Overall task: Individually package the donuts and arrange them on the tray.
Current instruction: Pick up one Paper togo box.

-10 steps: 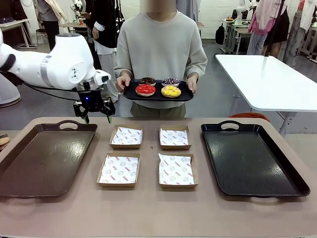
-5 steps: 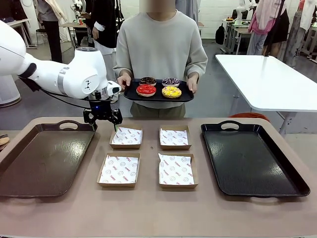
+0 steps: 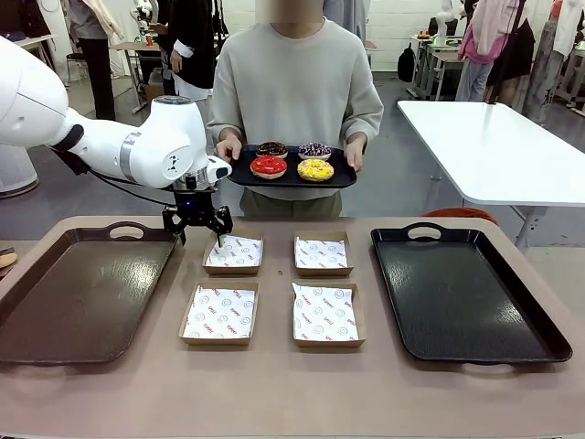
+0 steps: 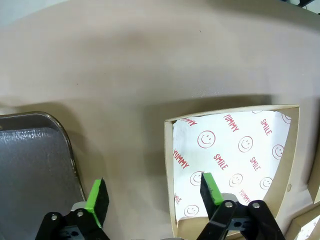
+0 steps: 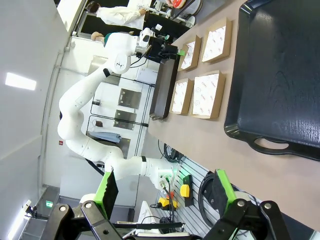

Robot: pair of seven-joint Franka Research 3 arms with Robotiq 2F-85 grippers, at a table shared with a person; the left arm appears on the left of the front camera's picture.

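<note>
1. At the upper middle of the front view, a person stands across the bench (image 3: pixel 292 393) holding a small tray (image 3: pixel 340 176). One hand (image 3: pixel 227 150) is at its picture-left end and the other hand (image 3: pixel 354 157) at its right end.
2. All four donuts sit on that small tray, off the bench. The red donut (image 3: pixel 269 165) is front left, the yellow donut (image 3: pixel 315 169) front right, the chocolate donut (image 3: pixel 271 149) back left and the purple donut (image 3: pixel 314 150) back right.
3. Four open boxes lined with printed paper lie in a square at mid-bench: far left box (image 3: pixel 232 253), far right box (image 3: pixel 323 255), near left box (image 3: pixel 219 314) and near right box (image 3: pixel 326 315).
4. A brown tray (image 3: pixel 82 293) lies on the bench at the left and a black tray (image 3: pixel 466 293) at the right.
5. The left gripper (image 3: pixel 196 225) hangs at centre left, above the gap between the brown tray and the far left box.
6. In the left wrist view the left gripper (image 4: pixel 154 192) has its fingers apart with the far left box's left wall between them. One finger (image 4: pixel 97 194) is over bare bench beside the brown tray's corner (image 4: pixel 30 160). The other finger (image 4: pixel 210 187) is over the lined box (image 4: pixel 235 150).
7. In the right wrist view the right gripper (image 5: pixel 164 185) at the bottom edge has its fingers spread and holds nothing. The black tray (image 5: pixel 280 75) and the boxes (image 5: pixel 205 95) lie farther off.
</note>
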